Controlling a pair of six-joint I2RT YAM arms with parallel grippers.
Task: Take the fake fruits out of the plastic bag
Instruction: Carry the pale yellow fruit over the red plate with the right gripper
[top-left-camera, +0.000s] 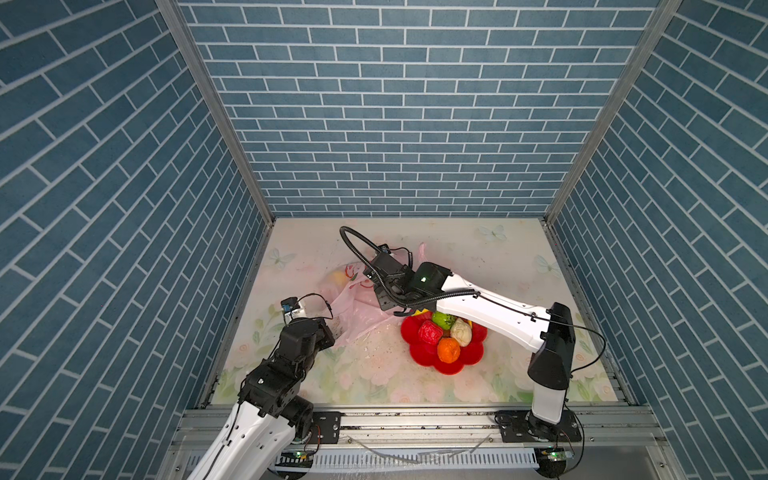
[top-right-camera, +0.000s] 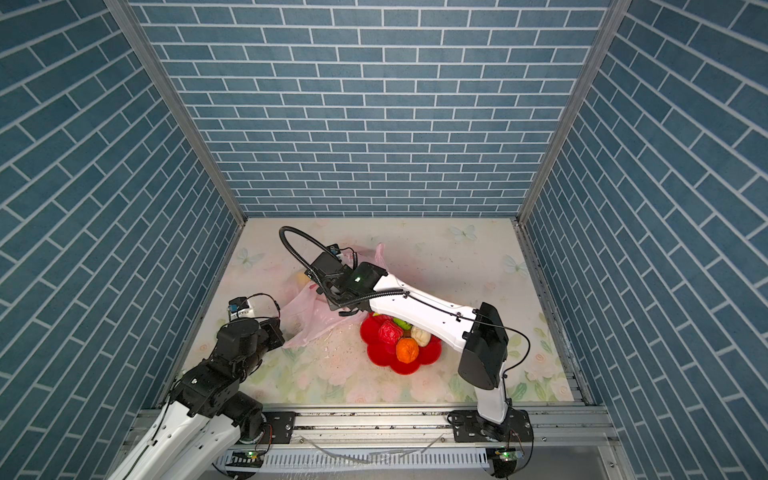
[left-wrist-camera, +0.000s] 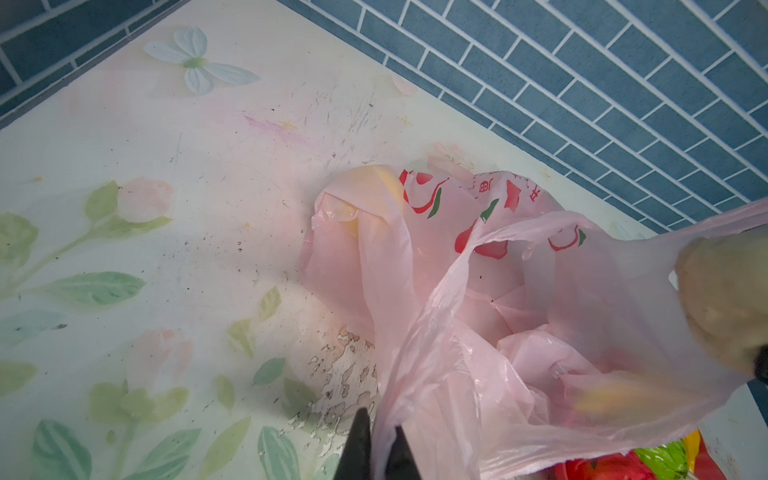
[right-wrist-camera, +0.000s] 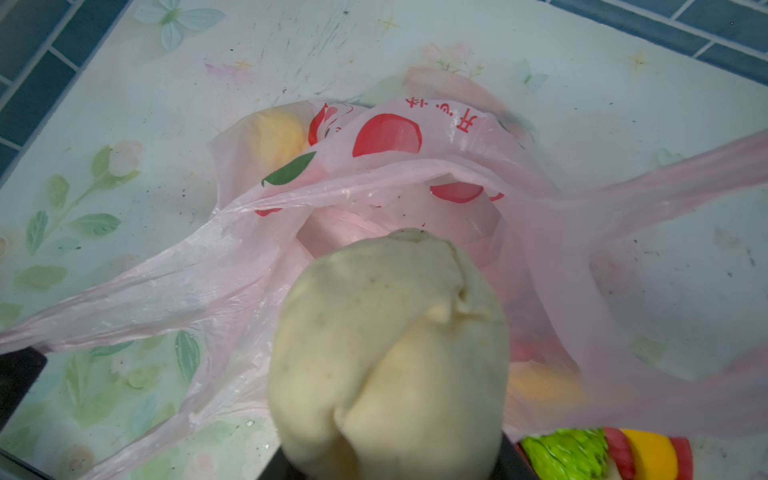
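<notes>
Fruit sits clamped in my right gripper (right-wrist-camera: 395, 465): a bumpy cream-white fruit (right-wrist-camera: 386, 353), pressed between the two jaws and held in the air just above the open mouth of the plastic bag (right-wrist-camera: 232, 282). The bag lies crumpled on the table (top-left-camera: 498, 257), left of the middle in both top views, its printed side facing up.

My left gripper (left-wrist-camera: 380, 446) is closed on the bag's thin pink film. A strip of it runs up from between the two dark fingers, and the film is pulled taut from there toward the bag's mouth.

One yellow fruit (right-wrist-camera: 278, 137) is still inside, a round lump under the film at the bag's far end. A yellowish blur shows through the near side of the bag too, but I cannot tell what it is.

The red dish (top-left-camera: 419, 357) stands on the table just right of the bag, partly under my right arm. In it lie a red fruit (top-left-camera: 430, 332), a green fruit (top-left-camera: 444, 319), an orange fruit (top-left-camera: 449, 350) and a second cream-white fruit (top-left-camera: 461, 331), bunched together and touching.
</notes>
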